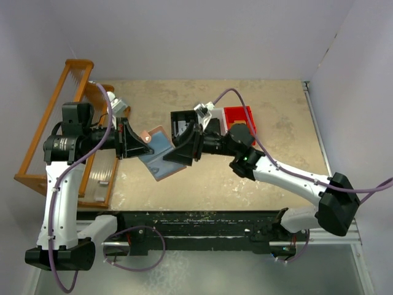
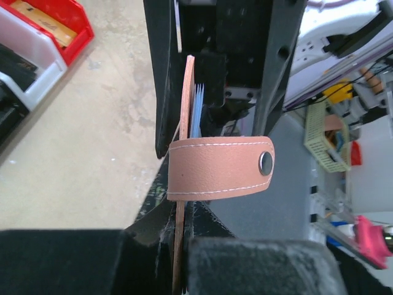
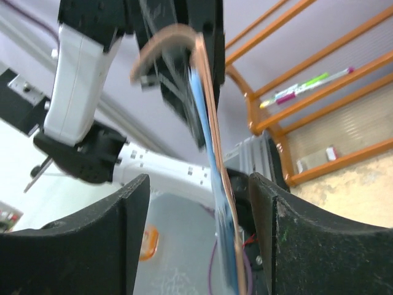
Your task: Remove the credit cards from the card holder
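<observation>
The salmon-pink card holder (image 1: 161,153) hangs open above the table, its light blue lining facing up. My left gripper (image 1: 140,145) is shut on its left edge. In the left wrist view the holder (image 2: 182,98) stands edge-on between my closed fingers (image 2: 178,249), with its snap strap (image 2: 218,169) bent to the right. My right gripper (image 1: 179,153) is open, its fingers on either side of the holder's right edge (image 3: 216,178) without pressing it. Pale thin edges (image 2: 197,110) show inside the holder. A tan-orange card (image 2: 40,21) lies in the red bin.
A black bin (image 1: 182,123), a white bin (image 1: 214,115) and a red bin (image 1: 241,118) stand in a row behind the right gripper. An orange wooden rack (image 1: 61,123) stands along the table's left side, behind the left arm.
</observation>
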You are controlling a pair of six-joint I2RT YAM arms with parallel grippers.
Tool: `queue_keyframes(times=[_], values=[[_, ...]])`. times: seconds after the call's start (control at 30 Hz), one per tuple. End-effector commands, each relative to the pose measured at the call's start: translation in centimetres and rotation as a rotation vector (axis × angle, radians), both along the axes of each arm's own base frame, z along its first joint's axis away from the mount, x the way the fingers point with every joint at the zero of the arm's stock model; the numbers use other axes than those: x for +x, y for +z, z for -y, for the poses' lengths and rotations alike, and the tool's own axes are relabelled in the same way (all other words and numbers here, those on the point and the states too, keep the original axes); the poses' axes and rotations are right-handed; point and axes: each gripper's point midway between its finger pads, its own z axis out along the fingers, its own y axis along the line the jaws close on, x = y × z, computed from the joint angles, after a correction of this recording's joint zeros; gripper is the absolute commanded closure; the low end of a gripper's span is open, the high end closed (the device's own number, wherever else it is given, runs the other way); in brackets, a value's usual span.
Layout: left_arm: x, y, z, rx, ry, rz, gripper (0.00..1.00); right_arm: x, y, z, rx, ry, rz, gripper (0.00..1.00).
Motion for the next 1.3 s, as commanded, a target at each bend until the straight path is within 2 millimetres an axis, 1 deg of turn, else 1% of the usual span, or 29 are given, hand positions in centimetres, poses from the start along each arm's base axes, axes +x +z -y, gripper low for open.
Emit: queue_keyframes(times=[0.0,0.07,0.13,0.23,0.37,0.47,0.6,0.8,0.93,1.07,1.27], values=[[-0.6,3.0,0.8,-0.131,-0.063,-0.070,1.00,-3.7,0.7,2.4,0.083,0.122,0.065,0.31],[-0.5,3.6,0.9,-0.159,-0.074,-0.115,1.00,-4.4,0.2,3.1,0.091,0.128,0.075,0.32],[-0.5,4.0,1.0,-0.181,-0.086,-0.149,1.00,-4.7,-0.1,3.7,0.093,0.110,0.089,0.34],[-0.4,4.4,1.0,-0.195,-0.092,-0.176,1.00,-5.1,0.0,4.7,0.097,0.085,0.109,0.35],[-0.4,4.6,1.1,-0.198,-0.090,-0.183,1.00,-4.7,-0.3,5.2,0.086,0.028,0.147,0.36],[-0.4,4.8,1.1,-0.201,-0.092,-0.192,1.00,-3.9,-0.6,5.5,0.069,-0.034,0.184,0.39],[-0.7,5.0,1.1,-0.205,-0.095,-0.202,1.00,-3.0,-0.5,6.1,0.079,-0.111,0.207,0.45],[-1.0,5.4,1.1,-0.212,-0.105,-0.206,1.00,-2.0,-0.3,6.2,0.077,-0.175,0.219,0.55],[-1.2,5.5,1.1,-0.214,-0.109,-0.206,1.00,-1.6,-0.1,6.0,0.078,-0.191,0.224,0.60],[-1.2,5.6,1.1,-0.216,-0.109,-0.208,1.00,-1.4,-0.3,5.8,0.076,-0.191,0.230,0.61],[-1.2,5.8,1.1,-0.217,-0.111,-0.205,1.00,-1.7,-1.0,6.0,0.064,-0.185,0.240,0.56]])
